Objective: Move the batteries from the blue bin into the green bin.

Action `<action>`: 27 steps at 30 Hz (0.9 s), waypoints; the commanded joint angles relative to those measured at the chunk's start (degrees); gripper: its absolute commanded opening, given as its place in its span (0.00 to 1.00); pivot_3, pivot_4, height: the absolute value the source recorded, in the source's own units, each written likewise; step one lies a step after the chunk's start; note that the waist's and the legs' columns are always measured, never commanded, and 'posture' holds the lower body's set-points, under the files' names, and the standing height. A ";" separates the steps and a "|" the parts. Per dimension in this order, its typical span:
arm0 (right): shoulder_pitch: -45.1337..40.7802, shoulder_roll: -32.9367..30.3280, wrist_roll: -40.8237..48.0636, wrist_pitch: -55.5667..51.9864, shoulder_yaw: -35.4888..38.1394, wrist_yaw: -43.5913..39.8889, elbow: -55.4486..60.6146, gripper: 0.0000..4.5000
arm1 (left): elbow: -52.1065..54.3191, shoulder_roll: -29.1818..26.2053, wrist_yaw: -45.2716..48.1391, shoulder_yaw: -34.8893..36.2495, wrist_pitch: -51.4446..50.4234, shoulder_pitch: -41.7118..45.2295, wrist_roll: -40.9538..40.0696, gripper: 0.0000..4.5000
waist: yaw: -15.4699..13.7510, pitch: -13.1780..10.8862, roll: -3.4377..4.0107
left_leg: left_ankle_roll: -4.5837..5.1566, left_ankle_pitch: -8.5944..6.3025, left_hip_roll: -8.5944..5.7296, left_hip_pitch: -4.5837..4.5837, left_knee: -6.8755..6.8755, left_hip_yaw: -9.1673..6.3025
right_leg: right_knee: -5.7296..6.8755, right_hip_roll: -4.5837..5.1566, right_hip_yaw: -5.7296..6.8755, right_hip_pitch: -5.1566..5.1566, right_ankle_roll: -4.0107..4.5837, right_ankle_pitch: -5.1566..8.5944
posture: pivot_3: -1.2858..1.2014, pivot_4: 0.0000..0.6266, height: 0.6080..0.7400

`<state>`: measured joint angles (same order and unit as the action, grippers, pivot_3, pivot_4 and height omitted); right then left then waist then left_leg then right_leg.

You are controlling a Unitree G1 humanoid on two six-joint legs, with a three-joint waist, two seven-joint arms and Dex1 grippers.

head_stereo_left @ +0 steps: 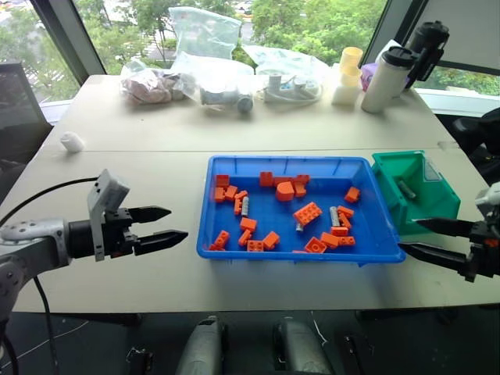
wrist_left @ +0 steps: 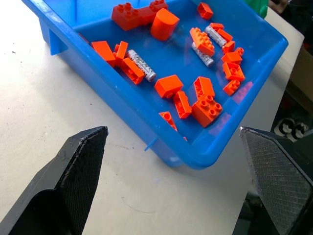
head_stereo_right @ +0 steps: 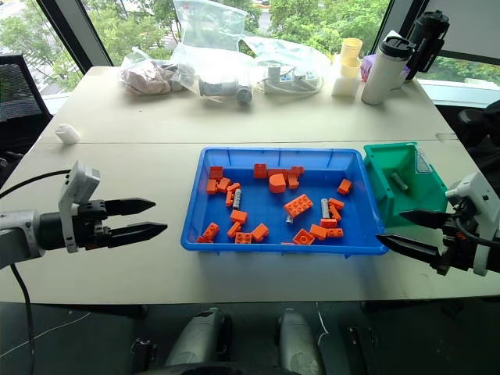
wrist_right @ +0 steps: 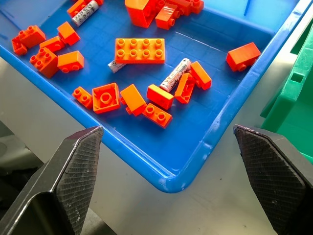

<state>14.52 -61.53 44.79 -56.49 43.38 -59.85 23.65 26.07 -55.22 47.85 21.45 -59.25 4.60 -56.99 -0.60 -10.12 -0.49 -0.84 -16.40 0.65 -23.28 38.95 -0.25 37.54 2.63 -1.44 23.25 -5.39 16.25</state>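
Both tools wide open, empty: left tool (head_stereo_left: pixel 160 224), right tool (head_stereo_left: pixel 428 238) flank blue bin (head_stereo_left: pixel 234 248). One battery (head_stereo_left: pixel 406 188) in green bin (head_stereo_left: pixel 391 168); next, pick battery (head_stereo_left: pixel 334 216) among bricks (head_stereo_left: pixel 307 212).

Head stereo pair looks forward and down over table (head_stereo_left: pixel 156 156), mid-distance, full blue bin (head_stereo_left: pixel 226 234) and green bin (head_stereo_left: pixel 437 205) framed. Left wrist view sits close off bin's near left corner, facing across it. Right wrist view sits close off near right corner. Both wrist views share bin interior with orange bricks (wrist_right: pixel 140 50).
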 commanded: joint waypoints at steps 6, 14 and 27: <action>-1.75 -0.04 1.04 -0.14 0.74 0.71 1.25 0.98 | 0.63 0.10 -1.38 1.77 -0.30 1.83 -2.74 1.00 | 0.00 0.00 0.00 | 0.00 0.00 0.00 0.00 0.00 0.00 | 0.00 0.00 0.00 0.00 0.00 0.00 | 0.52 0.24 1.00; -2.32 0.28 1.26 -0.27 0.43 1.73 1.42 0.98 | 0.83 -0.43 -1.49 0.58 0.04 1.77 -2.39 1.00 | 0.02 0.00 0.00 | 0.00 0.00 0.00 0.00 0.00 0.00 | 0.00 0.00 0.00 0.00 0.00 0.00 | 0.52 0.24 1.00; -20.11 1.12 10.55 -4.41 -9.65 9.53 4.74 0.98 | -5.85 -6.43 10.58 -7.67 6.24 8.51 5.29 1.00 | 0.17 0.01 -0.01 | 0.00 0.00 0.00 0.01 0.00 0.02 | 0.01 -0.03 0.00 0.01 0.01 0.00 | 0.52 0.24 1.00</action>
<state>-1.88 -61.12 51.34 -60.25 36.17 -52.13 26.10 21.67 -60.07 54.61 15.50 -55.52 10.46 -53.65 -0.43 -10.11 -0.50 -0.84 -16.39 0.65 -23.25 38.95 -0.24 37.55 2.58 -1.44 23.24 -5.37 16.25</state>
